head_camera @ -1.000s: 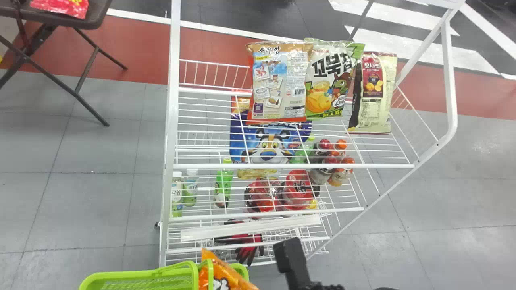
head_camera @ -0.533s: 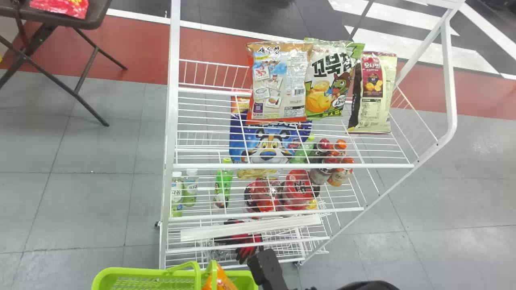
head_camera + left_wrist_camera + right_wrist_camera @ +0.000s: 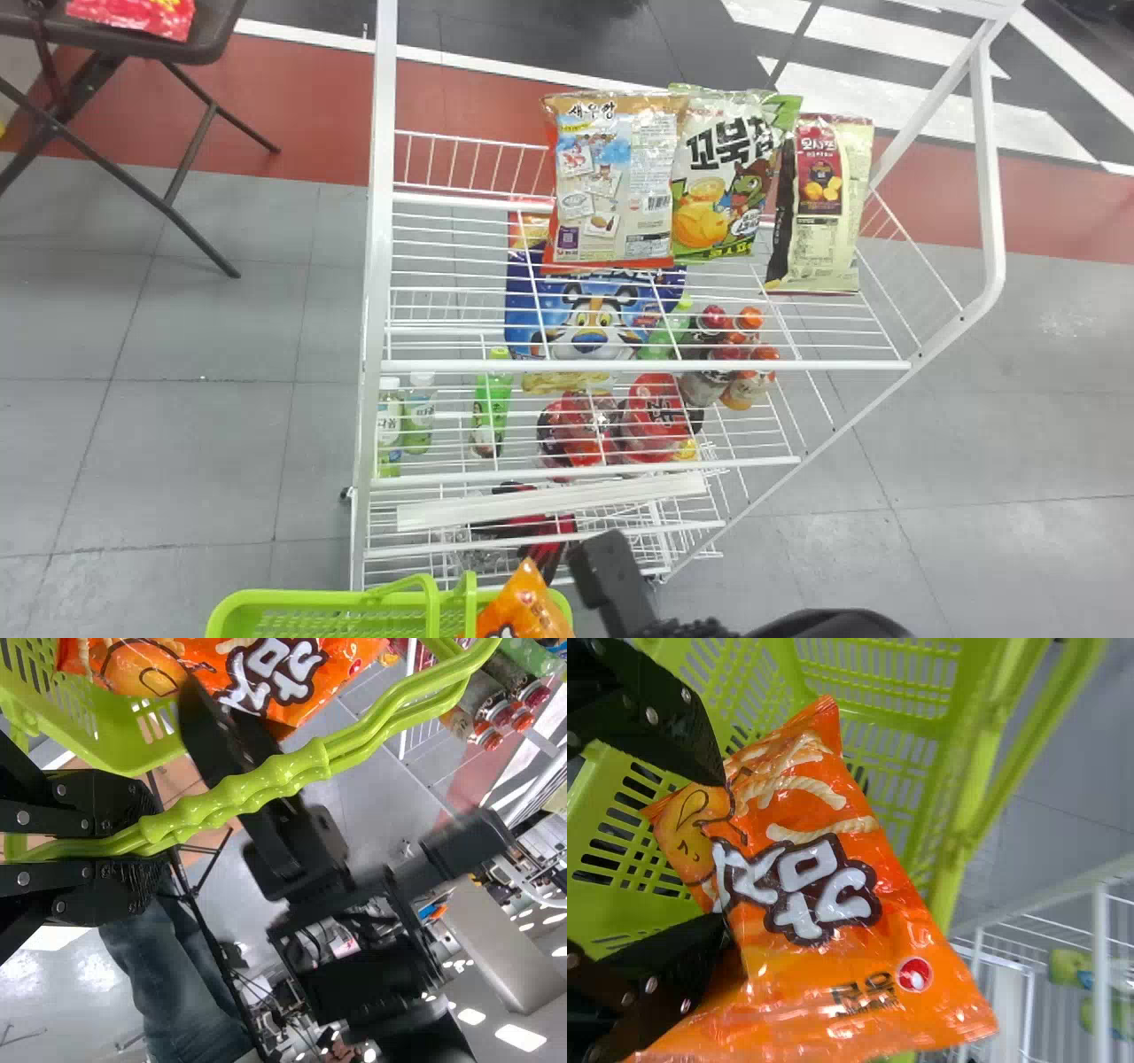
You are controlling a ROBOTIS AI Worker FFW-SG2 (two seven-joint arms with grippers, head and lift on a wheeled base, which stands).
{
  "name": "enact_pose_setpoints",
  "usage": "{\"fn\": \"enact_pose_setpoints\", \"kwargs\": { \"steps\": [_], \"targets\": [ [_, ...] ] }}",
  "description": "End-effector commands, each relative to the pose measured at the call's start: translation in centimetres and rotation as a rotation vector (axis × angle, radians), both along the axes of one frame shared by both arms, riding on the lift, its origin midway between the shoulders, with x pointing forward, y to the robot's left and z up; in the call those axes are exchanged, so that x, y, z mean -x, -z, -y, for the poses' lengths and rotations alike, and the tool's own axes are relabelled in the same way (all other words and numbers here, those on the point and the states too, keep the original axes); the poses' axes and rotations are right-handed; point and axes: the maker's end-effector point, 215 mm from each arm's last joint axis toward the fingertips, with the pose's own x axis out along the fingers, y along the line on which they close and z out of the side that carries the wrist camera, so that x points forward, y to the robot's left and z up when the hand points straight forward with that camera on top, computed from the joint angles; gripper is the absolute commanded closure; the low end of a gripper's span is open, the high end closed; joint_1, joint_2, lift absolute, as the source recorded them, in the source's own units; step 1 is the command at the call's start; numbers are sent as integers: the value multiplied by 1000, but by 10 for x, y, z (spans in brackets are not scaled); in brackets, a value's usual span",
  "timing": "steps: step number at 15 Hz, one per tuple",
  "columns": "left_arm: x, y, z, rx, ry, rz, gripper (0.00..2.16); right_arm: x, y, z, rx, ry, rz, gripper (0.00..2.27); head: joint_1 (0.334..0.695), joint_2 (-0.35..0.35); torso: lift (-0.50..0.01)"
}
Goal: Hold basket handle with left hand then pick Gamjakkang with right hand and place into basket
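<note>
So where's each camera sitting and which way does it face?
Head view: on the head, facing the wire rack, forward and down; right arm at the bottom.
Left wrist view: left wrist, looking along the left gripper, closed on the basket handle, towards the right arm.
Right wrist view: right wrist, looking past the right gripper at the Gamjakkang and into the basket.
Both wrist views share the Gamjakkang and basket.

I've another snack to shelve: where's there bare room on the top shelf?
Between the left post and the orange-edged bag, and along the front rail. Crowded: the back, centre to right, where that bag, the green bag and the yellowish bag stand close.
</note>
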Motion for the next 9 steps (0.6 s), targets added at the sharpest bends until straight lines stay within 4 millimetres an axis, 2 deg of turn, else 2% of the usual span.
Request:
{"fn": "enact_pose_setpoints", "kwargs": {
  "steps": [1, 4, 6, 8, 9],
  "targets": [
    [-1, 1, 0, -2, -2, -1, 2135, -17, -27, 19, -39, 69, 61, 70, 695, -350, -19],
    [0, 3, 0, -13, -1, -5, 2135, -29, -56, 38, -100, 142, 97, 70, 695, -350, -19],
    [0, 4, 0, -15, 2, -3, 2135, -40, -85, 47, -134, 173, 161, 70, 695, -350, -19],
    [0, 4, 3, -10, 7, -4, 2135, -75, -125, 55, -178, 206, 330, 76, 695, -350, -19],
    [0, 4, 3, -9, 7, -4, 2135, -106, -155, 63, -199, 219, 494, 76, 695, -350, -19]
  ]
}}
